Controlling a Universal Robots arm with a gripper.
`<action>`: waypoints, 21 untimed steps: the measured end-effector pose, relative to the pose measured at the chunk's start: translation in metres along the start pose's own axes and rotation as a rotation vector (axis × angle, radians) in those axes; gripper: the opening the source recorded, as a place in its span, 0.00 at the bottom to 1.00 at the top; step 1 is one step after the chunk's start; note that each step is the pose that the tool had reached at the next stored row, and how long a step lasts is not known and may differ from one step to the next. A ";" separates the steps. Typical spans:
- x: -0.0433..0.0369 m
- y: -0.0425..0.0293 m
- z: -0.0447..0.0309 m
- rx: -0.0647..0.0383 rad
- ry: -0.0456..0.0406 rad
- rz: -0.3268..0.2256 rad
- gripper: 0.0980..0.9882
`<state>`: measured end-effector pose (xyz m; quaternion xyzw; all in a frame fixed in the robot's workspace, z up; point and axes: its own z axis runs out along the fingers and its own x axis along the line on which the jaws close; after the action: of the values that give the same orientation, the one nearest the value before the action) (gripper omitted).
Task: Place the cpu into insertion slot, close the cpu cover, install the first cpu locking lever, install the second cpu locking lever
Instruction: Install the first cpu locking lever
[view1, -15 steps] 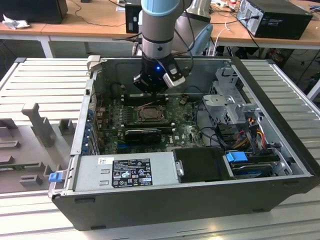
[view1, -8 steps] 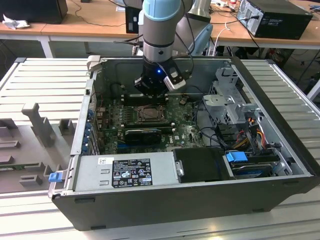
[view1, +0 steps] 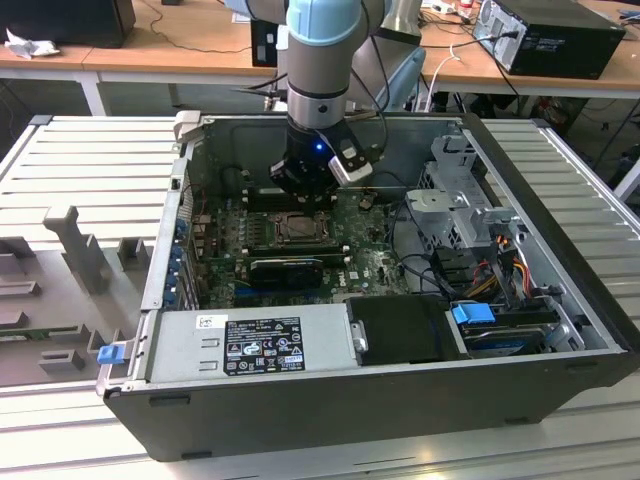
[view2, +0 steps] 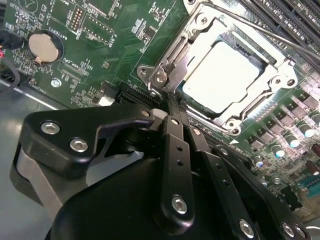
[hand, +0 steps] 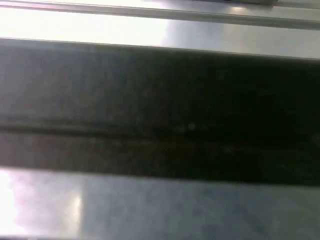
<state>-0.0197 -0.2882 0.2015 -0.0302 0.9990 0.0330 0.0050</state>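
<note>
Arm: reaches down into the open computer case (view1: 560, 290), over the far part of the green motherboard (view1: 375, 265).
Hand (view2: 169, 106): black fingers drawn together, tips meeting with no visible gap; closed, nothing seen between them. In the exterior view the hand (view1: 303, 190) hangs just above the socket area.
Hand contact: in the second wrist view the fingertips sit at the corner of the cpu cover (view2: 175, 60), by its hinge end; touching or just clear cannot be told.
Cpu (view2: 222, 75): lies flat in the insertion slot (view1: 298, 229), pale metal face up, framed by the cover's cut-out.
Cpu cover: down over the cpu, lying flat around it.
Locking levers: one thin metal rod (view2: 280, 36) runs along the far side of the socket; whether it is latched cannot be told.
Surroundings: coin battery (view2: 44, 46) on the board, well apart from the socket; power supply (view1: 250, 345) along the near case wall.
First wrist view: blurred dark and pale bands, not identifiable.
</note>
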 end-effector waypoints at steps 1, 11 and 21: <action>0.0000 0.0000 0.0001 0.000 0.0000 0.000 0.01; -0.0009 0.0033 0.0000 -0.005 -0.0005 -0.002 0.01; -0.0010 0.0027 -0.0151 -0.004 -0.0003 -0.003 0.01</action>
<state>-0.0190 -0.2865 0.2167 -0.0315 0.9989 0.0348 0.0051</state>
